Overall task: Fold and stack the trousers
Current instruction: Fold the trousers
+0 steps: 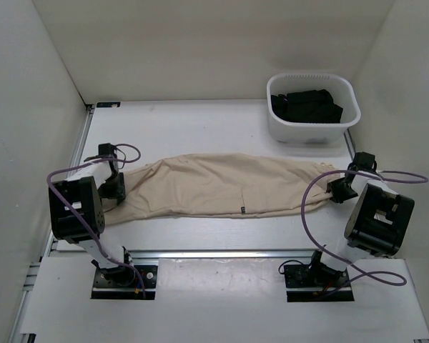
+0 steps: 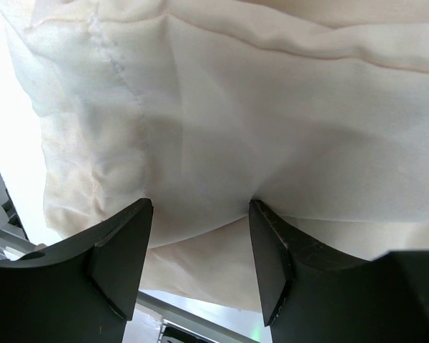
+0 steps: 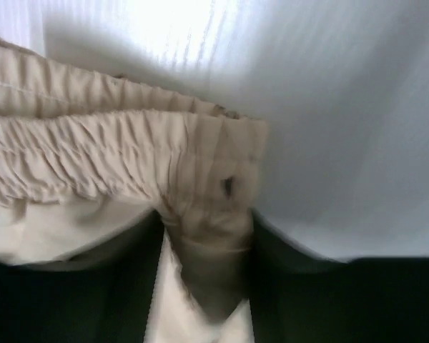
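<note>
the trousers (image 1: 222,184), light beige, lie stretched lengthwise across the middle of the white worktop (image 1: 200,128), legs toward the left and gathered waistband (image 3: 93,153) toward the right, with a small dark tag (image 1: 242,210) showing on the near edge of the cloth. the left gripper (image 1: 113,187) sits low at the leg end; in the left wrist view its black fingers (image 2: 121,246) stand well apart, jaws open, pressed onto the fabric with a broad span of cloth lying between them and a crease running up from the inner tip of one finger. the right gripper (image 1: 337,187) is at the opposite end, where the blurred right wrist view shows a bunched corner of the elastic waistband filling the gap between its two dark fingers (image 3: 286,286), the jaws closing on the cloth, which wrinkles and pulls inward at the pinch. at the far right corner of the worktop, well apart from the trousers, stands a white basket (image 1: 311,132) holding folded black garments (image 1: 305,105).
</note>
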You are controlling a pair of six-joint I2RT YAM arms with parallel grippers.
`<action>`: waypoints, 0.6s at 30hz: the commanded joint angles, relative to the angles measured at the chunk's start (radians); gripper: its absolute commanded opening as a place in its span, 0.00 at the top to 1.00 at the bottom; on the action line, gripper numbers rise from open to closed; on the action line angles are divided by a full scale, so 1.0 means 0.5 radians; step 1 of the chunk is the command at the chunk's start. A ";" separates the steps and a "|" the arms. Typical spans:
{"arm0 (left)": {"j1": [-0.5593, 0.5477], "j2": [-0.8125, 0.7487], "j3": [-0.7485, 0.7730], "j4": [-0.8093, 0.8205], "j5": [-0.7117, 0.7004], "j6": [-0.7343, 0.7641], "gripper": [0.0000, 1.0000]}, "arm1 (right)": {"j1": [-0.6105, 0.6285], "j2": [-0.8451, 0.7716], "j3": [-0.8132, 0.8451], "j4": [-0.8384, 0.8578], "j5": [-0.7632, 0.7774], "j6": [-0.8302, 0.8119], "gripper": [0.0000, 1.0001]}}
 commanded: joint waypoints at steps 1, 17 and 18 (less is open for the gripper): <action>-0.019 -0.078 -0.056 -0.052 0.065 -0.035 0.32 | -0.041 0.103 -0.163 0.160 -0.093 0.157 0.68; -0.243 0.066 -0.010 -0.052 -0.094 -0.035 0.31 | 1.095 -0.293 0.818 -0.560 1.335 -0.601 1.00; -0.243 0.097 0.008 -0.052 -0.094 -0.035 0.31 | 1.489 -0.265 0.934 -0.606 1.431 -0.567 1.00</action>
